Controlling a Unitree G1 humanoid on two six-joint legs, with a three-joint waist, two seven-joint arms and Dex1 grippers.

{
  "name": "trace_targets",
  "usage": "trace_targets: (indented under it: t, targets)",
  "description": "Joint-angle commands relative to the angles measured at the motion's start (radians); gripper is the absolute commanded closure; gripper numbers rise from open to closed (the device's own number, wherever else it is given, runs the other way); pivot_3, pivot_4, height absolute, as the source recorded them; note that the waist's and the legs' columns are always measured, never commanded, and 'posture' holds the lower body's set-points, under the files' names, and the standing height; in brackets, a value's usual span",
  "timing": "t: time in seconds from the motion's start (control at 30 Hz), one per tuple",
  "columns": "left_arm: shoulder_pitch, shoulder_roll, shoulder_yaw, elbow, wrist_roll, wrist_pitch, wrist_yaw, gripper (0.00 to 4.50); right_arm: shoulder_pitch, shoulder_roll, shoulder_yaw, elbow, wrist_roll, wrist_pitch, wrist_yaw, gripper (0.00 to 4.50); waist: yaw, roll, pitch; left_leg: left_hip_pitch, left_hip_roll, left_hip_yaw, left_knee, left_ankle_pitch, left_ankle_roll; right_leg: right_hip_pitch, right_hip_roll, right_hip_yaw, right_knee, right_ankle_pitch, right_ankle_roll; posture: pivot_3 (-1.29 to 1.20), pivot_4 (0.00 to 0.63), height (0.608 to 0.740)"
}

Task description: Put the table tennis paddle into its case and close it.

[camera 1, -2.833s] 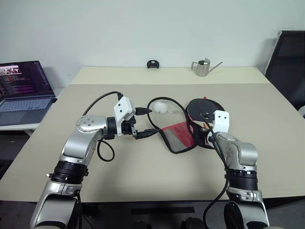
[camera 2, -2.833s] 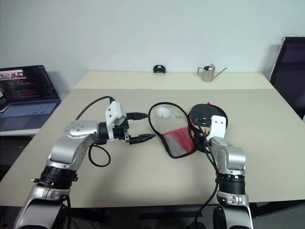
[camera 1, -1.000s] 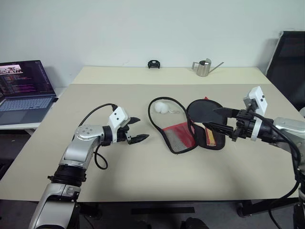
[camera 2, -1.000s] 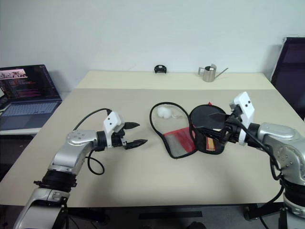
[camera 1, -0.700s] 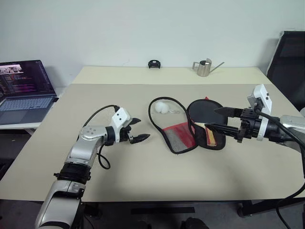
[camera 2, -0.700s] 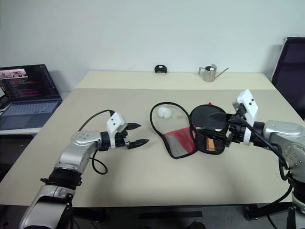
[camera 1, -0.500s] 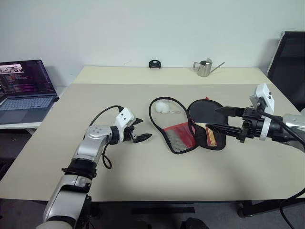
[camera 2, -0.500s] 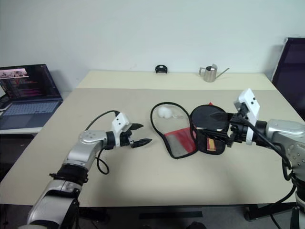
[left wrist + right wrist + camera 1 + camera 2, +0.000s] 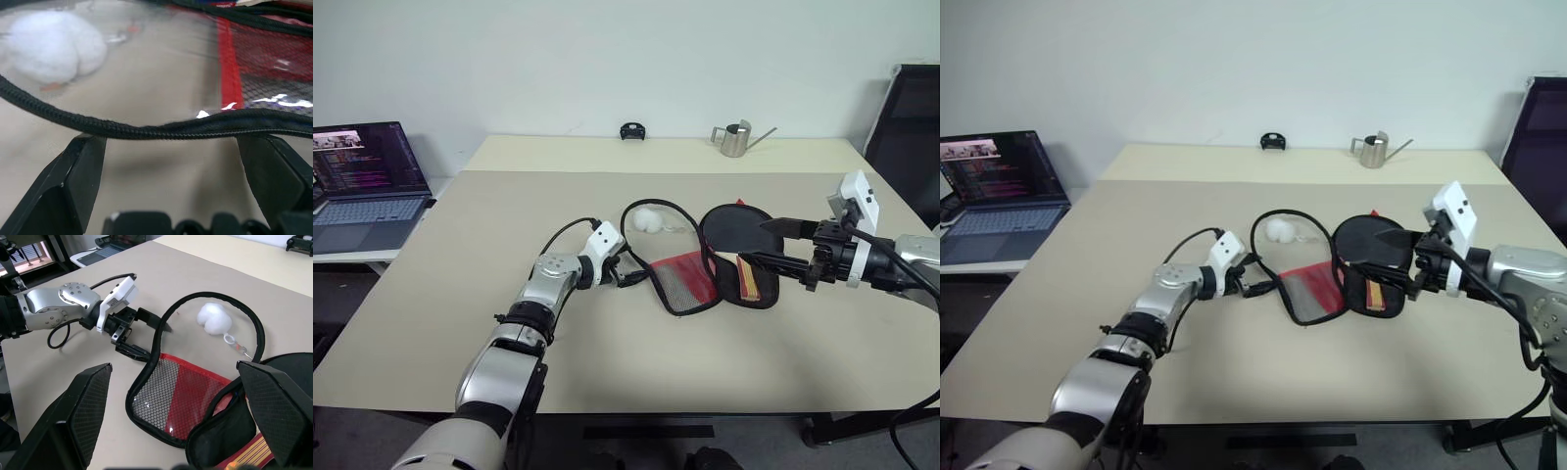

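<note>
left gripper [image 9: 631,275]: fingers spread wide, both tips at the zipper rim of the case [image 9: 675,279], nothing clamped | right gripper [image 9: 766,244]: wide open, empty — above the table tennis paddle [image 9: 736,253] | case and paddle: mid-desk [image 9: 607,372], touching — paddle toward the right edge

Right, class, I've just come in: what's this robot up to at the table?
It is packing a table tennis paddle into its soft case, which lies unzipped on the table. The left gripper, open, has both fingertips at the case's black zipper rim without gripping it. The right gripper, open too, hovers over the paddle, which lies at the case's right side.
</note>
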Motion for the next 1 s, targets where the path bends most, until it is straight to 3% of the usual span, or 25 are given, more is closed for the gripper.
trace_targets:
  t: [0.03,0.57,1.0]
  targets:
    - [-0.048,-0.028,-0.002,0.036,0.023,-0.045,0.020,0.00,0.007,-0.021,-0.052,-0.033,0.024,-0.010,-0.019,0.03,0.001,0.000,0.000,0.000,0.000,0.000,0.000,0.000,0.000,0.000,0.000,0.000,0.000,0.000,0.000,0.00,0.150,0.740]
    - [-0.222,-0.146,0.028,0.077,0.025,-0.116,0.007,0.00,0.044,-0.040,-0.104,-0.052,0.062,-0.005,-0.066,0.03,0.011,-0.001,0.000,-0.001,0.000,0.000,0.000,0.000,0.000,0.000,0.000,0.000,0.000,0.000,0.000,0.00,0.150,0.740]
    - [-0.414,-0.375,0.050,0.234,0.053,-0.108,0.197,0.00,0.142,-0.040,-0.228,-0.167,0.180,0.071,-0.213,0.03,0.019,-0.003,0.002,-0.001,-0.001,0.001,0.000,0.000,0.000,0.000,0.000,0.001,0.000,0.000,0.000,0.00,0.150,0.740]
